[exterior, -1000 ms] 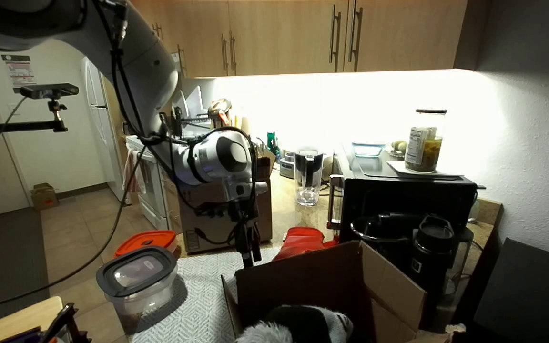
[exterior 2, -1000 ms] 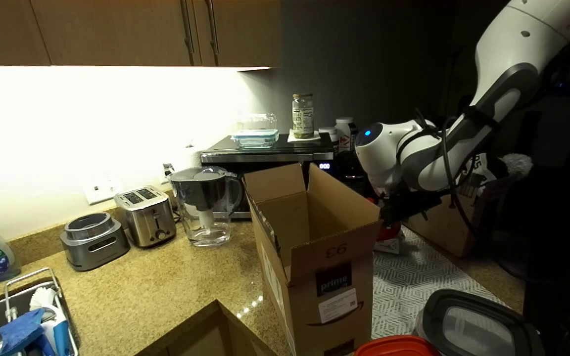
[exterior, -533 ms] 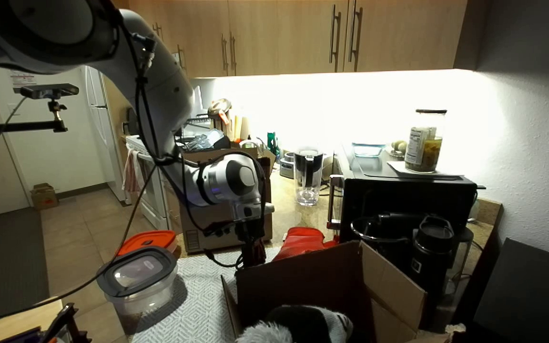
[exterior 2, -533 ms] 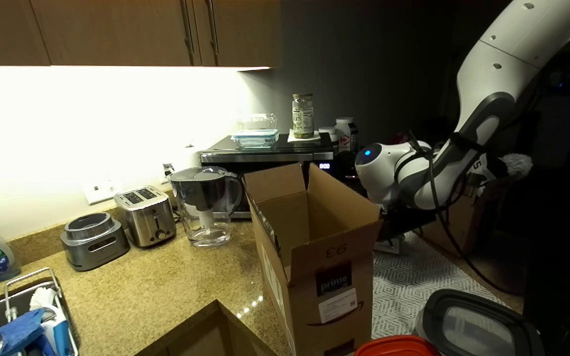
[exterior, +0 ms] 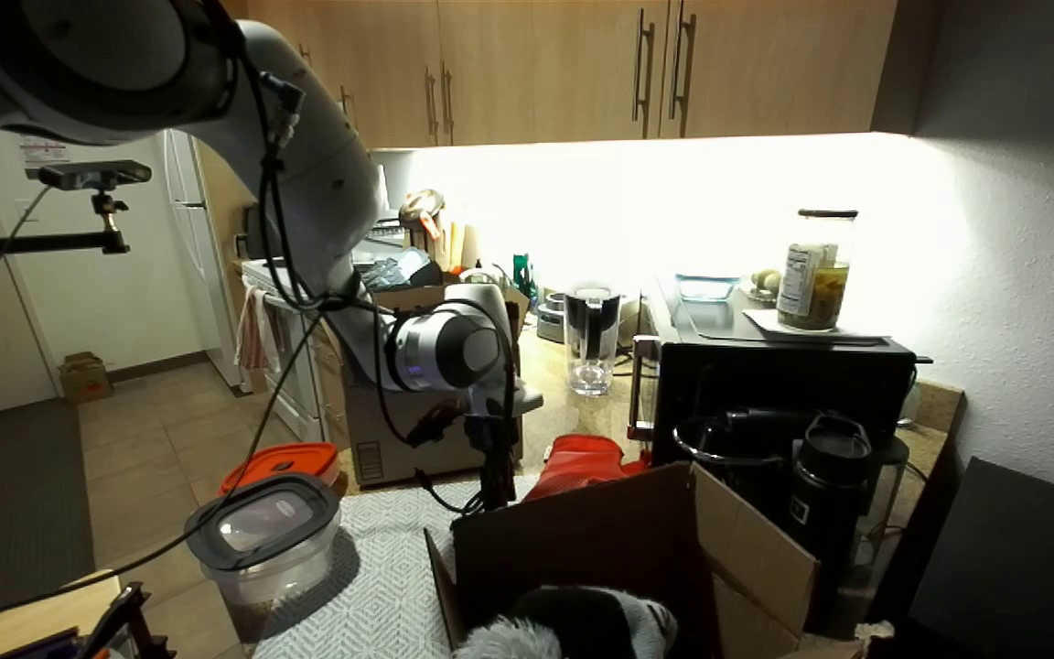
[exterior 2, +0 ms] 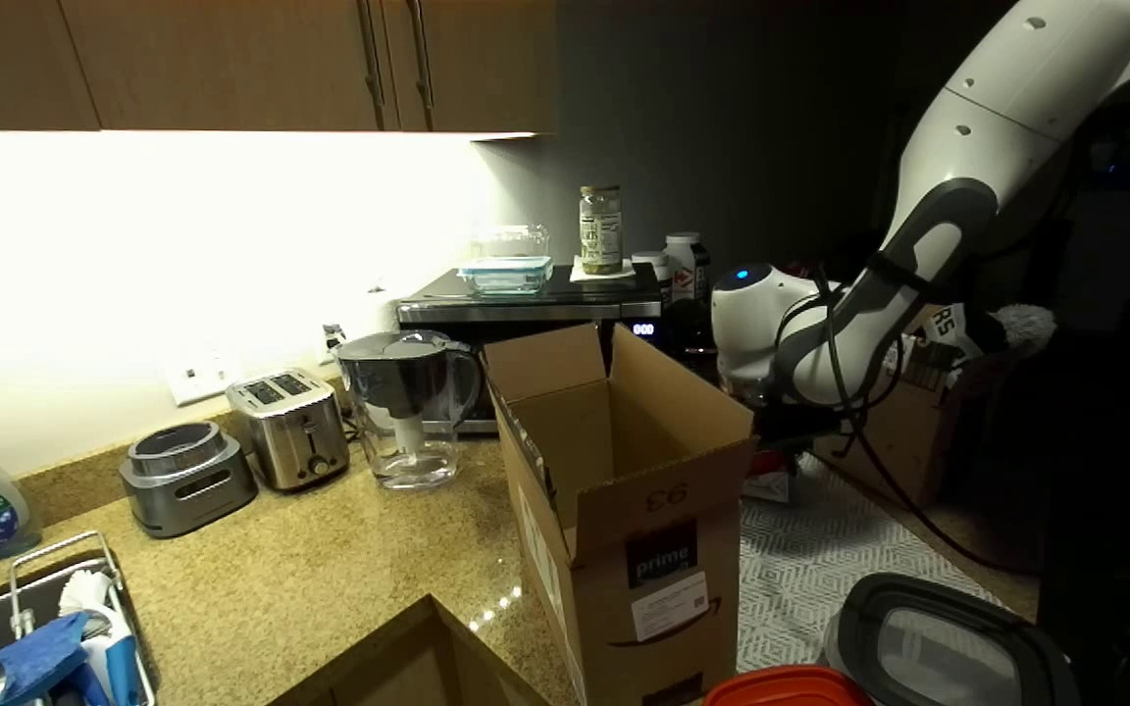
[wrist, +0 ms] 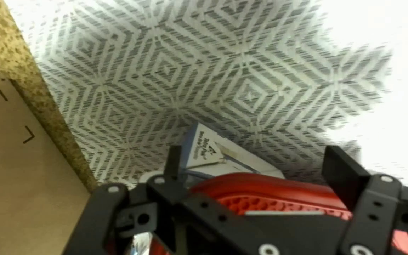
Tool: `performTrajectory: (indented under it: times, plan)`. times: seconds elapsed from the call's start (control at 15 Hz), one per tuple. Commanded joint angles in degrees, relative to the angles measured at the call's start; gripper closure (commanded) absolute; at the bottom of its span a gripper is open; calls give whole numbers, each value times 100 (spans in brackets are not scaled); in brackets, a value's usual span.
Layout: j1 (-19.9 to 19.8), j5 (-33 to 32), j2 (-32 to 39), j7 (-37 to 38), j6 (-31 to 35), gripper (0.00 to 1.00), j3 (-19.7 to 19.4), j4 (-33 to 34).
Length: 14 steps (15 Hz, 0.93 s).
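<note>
My gripper (wrist: 255, 164) is open in the wrist view, its two black fingers wide apart. A red mitt-like thing with a bumpy textured face (wrist: 260, 182) lies across the view between and below the fingers. I cannot tell whether the gripper touches it. Beyond it, a white and blue carton (wrist: 207, 150) lies on the patterned mat (wrist: 168, 71). In an exterior view the gripper (exterior: 497, 499) points down left of the red mitt (exterior: 582, 462), its tips partly hidden by a box flap. In an exterior view the carton (exterior 2: 769, 485) shows below the dark gripper (exterior 2: 786, 431).
A tall open cardboard box (exterior 2: 658, 598) stands beside the gripper. Another open box (exterior: 582, 540) holding fluffy and black things is on its far side. Lidded containers (exterior: 262, 526) stand on the mat. A black oven (exterior: 783, 375) and a water pitcher (exterior: 591, 339) are nearby.
In an exterior view the arm has come down and to the right, toward the red mitt. In the last half second the wrist has turned and tilted slightly.
</note>
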Motion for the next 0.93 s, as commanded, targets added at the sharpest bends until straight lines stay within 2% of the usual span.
performTrajectory:
  times: [0.0, 0.27, 0.53, 0.87]
  plan:
    - [-168, 673, -337, -907, 363, 0, 85, -219]
    - [-2, 726, -485, -1196, 684, 0, -162, -275]
    - [0, 703, -468, -1565, 907, 0, -248, -251]
    - [-17, 735, -152, -2022, 747, 0, -372, 36]
